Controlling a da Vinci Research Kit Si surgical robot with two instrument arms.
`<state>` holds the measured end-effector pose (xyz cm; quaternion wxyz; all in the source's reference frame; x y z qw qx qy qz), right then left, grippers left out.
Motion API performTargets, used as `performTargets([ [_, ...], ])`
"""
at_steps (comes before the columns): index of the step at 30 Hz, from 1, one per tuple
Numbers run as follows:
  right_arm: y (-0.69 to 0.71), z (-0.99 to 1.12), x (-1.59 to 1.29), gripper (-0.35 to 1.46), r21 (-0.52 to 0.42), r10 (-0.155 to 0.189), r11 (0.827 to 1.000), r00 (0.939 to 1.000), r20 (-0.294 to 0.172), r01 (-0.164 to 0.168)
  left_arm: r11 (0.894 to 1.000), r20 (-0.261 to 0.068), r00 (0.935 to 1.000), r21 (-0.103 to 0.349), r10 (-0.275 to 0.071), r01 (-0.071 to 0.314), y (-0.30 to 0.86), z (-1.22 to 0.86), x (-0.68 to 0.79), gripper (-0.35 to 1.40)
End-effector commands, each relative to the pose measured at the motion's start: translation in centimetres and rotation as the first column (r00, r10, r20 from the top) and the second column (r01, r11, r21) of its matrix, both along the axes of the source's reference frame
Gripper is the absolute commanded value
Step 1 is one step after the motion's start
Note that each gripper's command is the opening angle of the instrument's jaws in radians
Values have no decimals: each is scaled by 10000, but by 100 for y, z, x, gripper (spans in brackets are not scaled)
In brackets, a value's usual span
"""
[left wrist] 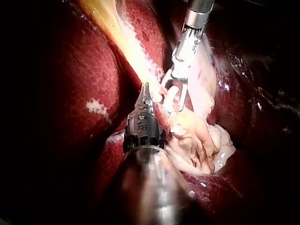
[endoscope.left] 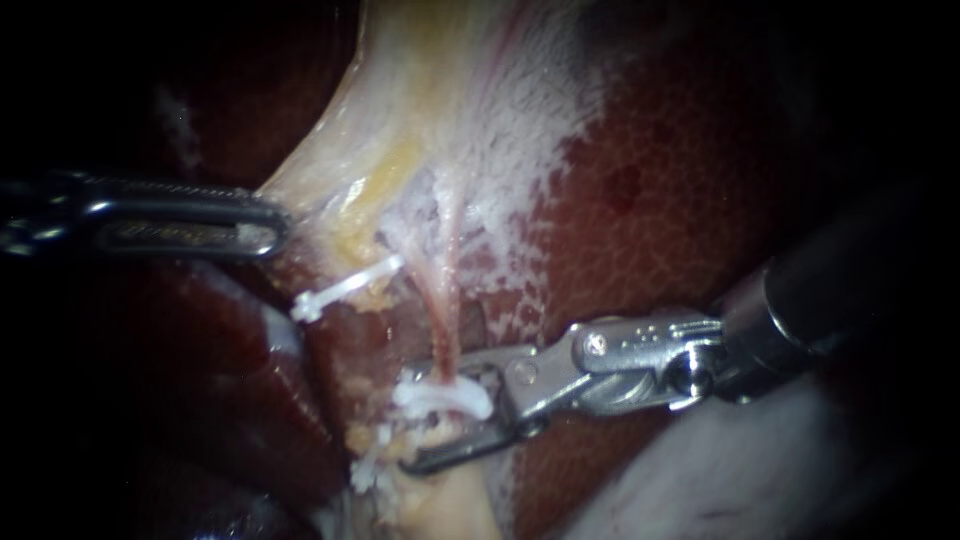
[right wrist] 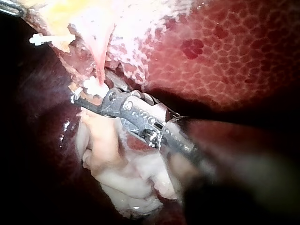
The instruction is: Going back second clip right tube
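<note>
Right instrument's end effector (endoscope.left: 408,425) gapes wide astride the lower clip (endoscope.left: 445,398) on the tube (endoscope.left: 447,330); bare liver (endoscope.left: 680,200) lies beside it.

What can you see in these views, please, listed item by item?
liver: one, dark red and mottled, all around the site
pale tissue: one sheet, yellow-white, lying over the liver
tube: one, pink, running from the pale tissue to the lower clip
upper clip: one, white, left of the tube
lower clip: one, white, across the tube
left instrument: one, dark metal, shut on the pale tissue's edge
right instrument: one, silver, open, straddling the lower clip
</note>
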<state>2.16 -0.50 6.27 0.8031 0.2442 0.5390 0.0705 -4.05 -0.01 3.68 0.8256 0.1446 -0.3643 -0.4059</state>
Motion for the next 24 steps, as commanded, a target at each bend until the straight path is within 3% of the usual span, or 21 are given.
performTargets([
  [1, 1, 0, -1, 60, -181, -57, 9998, 10000, -62, 55, 10000, 1, 10000, 0, 2, -2, 0, 0, 1, -35],
  [10, 2, 1, -7, 60, -659, -240, 9976, 9994, -245, 224, 10000, 3, 10000, 0, 6, -6, 0, 0, 1, -35],
  [17, 1, -4, -39, 60, -707, -209, 9973, 9994, -259, 191, 10000, 14, 10000, -7, 26, -26, 0, 4, 5, -35],
  [24, 19, -25, -76, 60, -788, 50, 9969, 9998, -198, -66, 10000, 15, 10000, -23, 36, -36, -1, 9, 6, -35],
])
